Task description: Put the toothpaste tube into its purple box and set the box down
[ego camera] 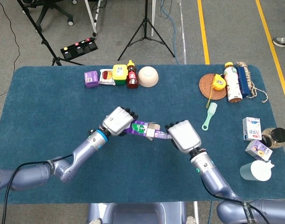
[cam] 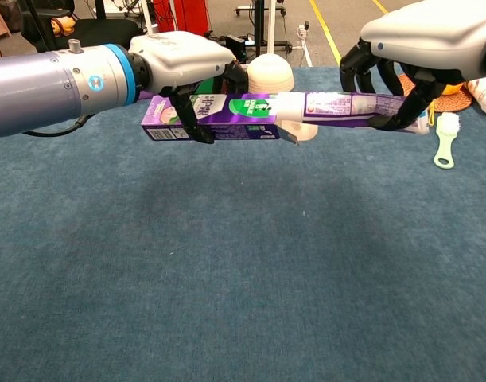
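The toothpaste tube hangs level above the blue table near the frame's centre, its cap end at the open mouth of the purple box. The right hand grips the tube from above, fingers curled round it. The left hand clasps the box likewise. A pale bowl sits behind them.

Your two arms have smooth silver-grey shells. The left hand and the right hand have pale grey backs and black fingers. A bright blue ring marks the left wrist.
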You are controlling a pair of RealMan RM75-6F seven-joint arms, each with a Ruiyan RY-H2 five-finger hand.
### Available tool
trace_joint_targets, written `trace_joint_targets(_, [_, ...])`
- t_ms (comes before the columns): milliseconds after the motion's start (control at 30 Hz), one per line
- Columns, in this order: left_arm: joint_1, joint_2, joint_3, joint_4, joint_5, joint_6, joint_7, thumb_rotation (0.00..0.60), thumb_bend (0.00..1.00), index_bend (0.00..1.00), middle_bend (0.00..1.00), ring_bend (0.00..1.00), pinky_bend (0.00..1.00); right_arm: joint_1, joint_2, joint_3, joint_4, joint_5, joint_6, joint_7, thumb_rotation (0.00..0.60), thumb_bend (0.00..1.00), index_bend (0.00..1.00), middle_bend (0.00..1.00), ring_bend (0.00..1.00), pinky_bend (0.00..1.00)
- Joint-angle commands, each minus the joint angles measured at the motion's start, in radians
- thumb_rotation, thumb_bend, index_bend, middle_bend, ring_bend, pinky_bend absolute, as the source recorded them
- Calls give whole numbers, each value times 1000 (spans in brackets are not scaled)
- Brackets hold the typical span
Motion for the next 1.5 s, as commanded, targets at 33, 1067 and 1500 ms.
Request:
trace_joint_targets(33, [-2, -3, 0, 0, -1, 1, -2, 600, 230, 450, 406, 348, 559, 8, -9, -4, 0, 11, 5, -15, 600, 551, 585, 647, 602, 633])
trace_joint_targets(1067, [-21, -6, 12, -14, -29, 3, 18, 600, 230, 450, 406, 348, 559, 50, -14, -21, 37, 93, 28, -79, 600, 554, 593, 655, 606, 634])
trace_joint_targets(1500, [-48, -30, 0, -15, -82, -9, 65, 600, 231, 450, 406, 348, 559, 85, -41, -39, 23, 161, 82, -233, 600, 555, 595, 657, 611, 639])
